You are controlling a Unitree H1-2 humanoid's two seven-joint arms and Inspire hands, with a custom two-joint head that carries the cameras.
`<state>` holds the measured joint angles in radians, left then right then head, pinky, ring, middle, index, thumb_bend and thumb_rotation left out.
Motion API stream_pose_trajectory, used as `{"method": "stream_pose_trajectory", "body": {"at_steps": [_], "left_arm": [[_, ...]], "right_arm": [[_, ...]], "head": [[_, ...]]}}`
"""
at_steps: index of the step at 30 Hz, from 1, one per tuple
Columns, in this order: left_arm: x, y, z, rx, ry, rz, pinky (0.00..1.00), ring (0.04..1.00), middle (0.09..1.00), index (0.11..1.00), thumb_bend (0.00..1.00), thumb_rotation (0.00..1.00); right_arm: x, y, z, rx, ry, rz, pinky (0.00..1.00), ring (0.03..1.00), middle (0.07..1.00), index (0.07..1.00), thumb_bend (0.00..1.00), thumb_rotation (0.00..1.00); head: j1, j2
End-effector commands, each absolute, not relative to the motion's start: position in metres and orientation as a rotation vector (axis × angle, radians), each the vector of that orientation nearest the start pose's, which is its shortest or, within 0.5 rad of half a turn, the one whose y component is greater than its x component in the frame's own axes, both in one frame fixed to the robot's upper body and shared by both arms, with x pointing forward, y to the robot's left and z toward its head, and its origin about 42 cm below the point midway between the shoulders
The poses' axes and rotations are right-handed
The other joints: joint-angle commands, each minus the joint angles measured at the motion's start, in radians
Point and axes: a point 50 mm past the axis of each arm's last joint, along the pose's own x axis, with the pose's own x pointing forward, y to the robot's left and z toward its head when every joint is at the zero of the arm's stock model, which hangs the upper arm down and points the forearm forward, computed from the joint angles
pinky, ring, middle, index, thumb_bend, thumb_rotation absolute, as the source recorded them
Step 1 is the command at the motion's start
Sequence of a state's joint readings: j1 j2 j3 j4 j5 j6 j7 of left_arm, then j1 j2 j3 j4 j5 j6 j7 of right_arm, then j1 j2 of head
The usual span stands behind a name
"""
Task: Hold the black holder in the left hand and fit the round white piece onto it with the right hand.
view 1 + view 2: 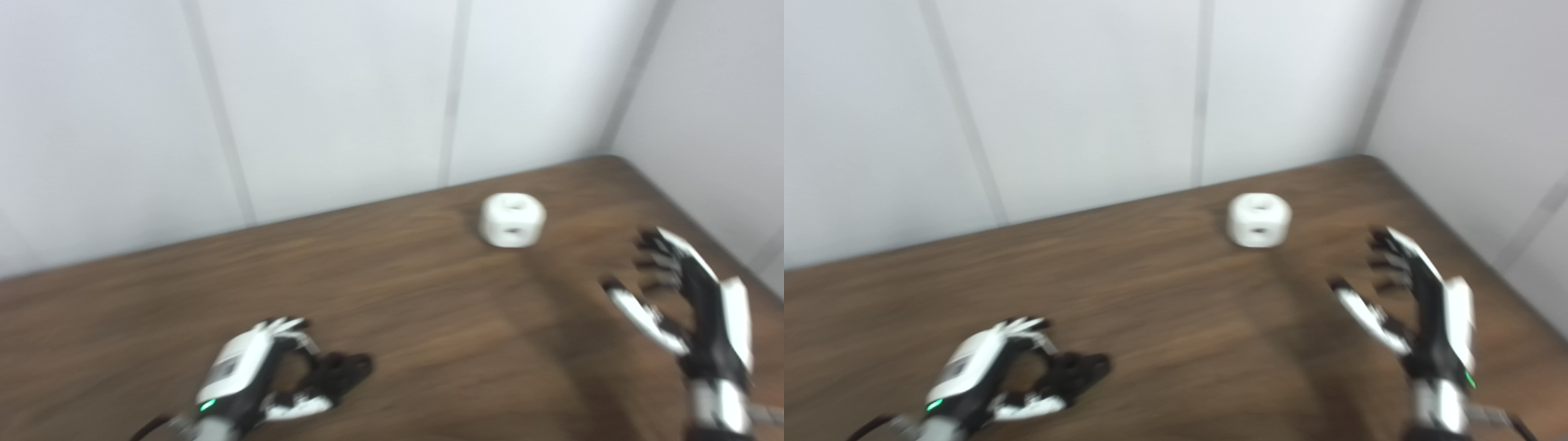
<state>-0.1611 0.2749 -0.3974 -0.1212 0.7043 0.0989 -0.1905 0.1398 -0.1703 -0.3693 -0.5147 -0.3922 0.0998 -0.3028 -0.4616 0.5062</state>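
Near the back edge of the wooden table (429, 343), the round white piece (512, 219) is sitting free. Well nearer than it, the left hand (257, 373) is apparently gripping the blurred black holder (343, 369); just right of the piece, the right hand (686, 300) is hanging open, fingers spread.

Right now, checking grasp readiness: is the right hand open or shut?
Open: the right hand holds nothing, fingers spread, apart from the round white piece.

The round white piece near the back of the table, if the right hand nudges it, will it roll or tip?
The round white piece sits flat and squat on the table, so it would probably slide rather than tip. Its rounded sides might let it spin. It looks rigid, and the openings suggest it is hollow and light. The right hand is open, apart from it.
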Motion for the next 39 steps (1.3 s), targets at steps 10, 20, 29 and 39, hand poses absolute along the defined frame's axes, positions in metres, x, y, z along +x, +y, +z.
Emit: {"method": "stream_pose_trajectory", "body": {"at_steps": [10,20,29,39], "left_arm": [[0.327,0.207,0.140,0.993,-0.184,-0.449,1.00,0.939,0.871,0.482,0.52,0.04],[0.325,0.206,0.146,0.988,-0.188,-0.460,1.00,0.932,0.871,0.482,0.52,0.04],[0.315,0.202,0.144,0.976,-0.177,-0.475,1.00,0.930,0.872,0.482,0.52,0.04],[0.308,0.197,0.139,0.973,-0.168,-0.484,1.00,0.923,0.870,0.482,0.52,0.04]], "right_arm": [[0.237,-0.389,0.309,-0.859,-0.259,-0.746,0.54,0.701,0.758,0.813,0.81,0.62],[0.290,-0.433,0.342,-1.074,-0.044,-0.411,0.63,0.851,0.917,0.903,1.00,0.61],[0.354,-0.431,0.352,-1.290,0.110,-0.161,0.74,0.992,0.998,0.920,1.00,0.49],[0.402,-0.410,0.349,-1.415,0.236,0.034,0.96,1.000,1.000,0.967,1.00,0.53]], "head": [[-0.113,-0.006],[-0.093,0.014],[-0.076,-0.006],[-0.046,-0.042]]}}
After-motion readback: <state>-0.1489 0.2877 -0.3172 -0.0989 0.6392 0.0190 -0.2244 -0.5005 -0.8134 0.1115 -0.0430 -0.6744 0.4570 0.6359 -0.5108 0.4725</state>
